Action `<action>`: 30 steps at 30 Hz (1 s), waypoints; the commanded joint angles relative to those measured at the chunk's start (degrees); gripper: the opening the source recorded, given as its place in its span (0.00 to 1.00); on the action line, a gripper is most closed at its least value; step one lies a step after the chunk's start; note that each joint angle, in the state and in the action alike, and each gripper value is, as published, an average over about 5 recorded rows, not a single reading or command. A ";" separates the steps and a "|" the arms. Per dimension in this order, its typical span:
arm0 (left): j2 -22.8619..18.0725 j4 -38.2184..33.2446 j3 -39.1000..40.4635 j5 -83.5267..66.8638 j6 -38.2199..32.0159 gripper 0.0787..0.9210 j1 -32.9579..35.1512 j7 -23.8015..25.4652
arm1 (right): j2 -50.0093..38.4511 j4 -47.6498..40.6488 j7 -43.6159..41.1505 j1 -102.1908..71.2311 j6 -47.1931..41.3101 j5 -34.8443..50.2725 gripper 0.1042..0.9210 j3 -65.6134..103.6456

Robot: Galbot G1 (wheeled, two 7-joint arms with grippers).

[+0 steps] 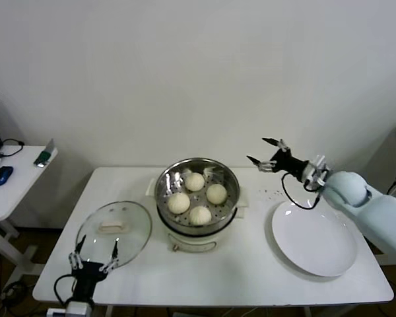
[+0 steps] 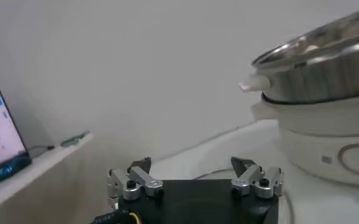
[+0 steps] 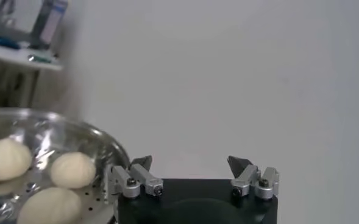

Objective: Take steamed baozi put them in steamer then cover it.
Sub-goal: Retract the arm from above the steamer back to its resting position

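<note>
The steel steamer (image 1: pixel 232 178) stands on its white base at the table's middle, with several cream-white baozi (image 1: pixel 179 202) on its perforated tray. The glass cover (image 1: pixel 140 224) with its cream bar handle lies flat on the table left of the steamer. My left gripper (image 1: pixel 97 253) is open and empty at the table's front left edge, just in front of the cover. My right gripper (image 1: pixel 263 150) is open and empty, raised above the table right of the steamer's rim. The steamer shows in the left wrist view (image 2: pixel 325 67). The right wrist view shows the baozi (image 3: pixel 72 168) on the tray.
An empty flat white plate (image 1: pixel 315 238) lies at the table's right. A small side table (image 1: pixel 13 181) at the far left holds a mouse and cables. The white wall is close behind the table.
</note>
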 commanded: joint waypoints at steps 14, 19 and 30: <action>7.87 1.17 -0.69 58.15 10.35 0.88 -4.41 2.40 | 23.12 8.52 2.31 -48.93 0.25 -7.63 0.88 51.79; 9.44 7.60 2.29 59.26 9.38 0.88 -8.50 -1.53 | 25.20 8.58 0.46 -50.96 0.71 -8.44 0.88 53.22; 7.96 16.44 6.12 61.59 6.23 0.88 -13.23 -4.41 | 26.74 8.57 -0.15 -53.91 1.13 -10.39 0.88 55.31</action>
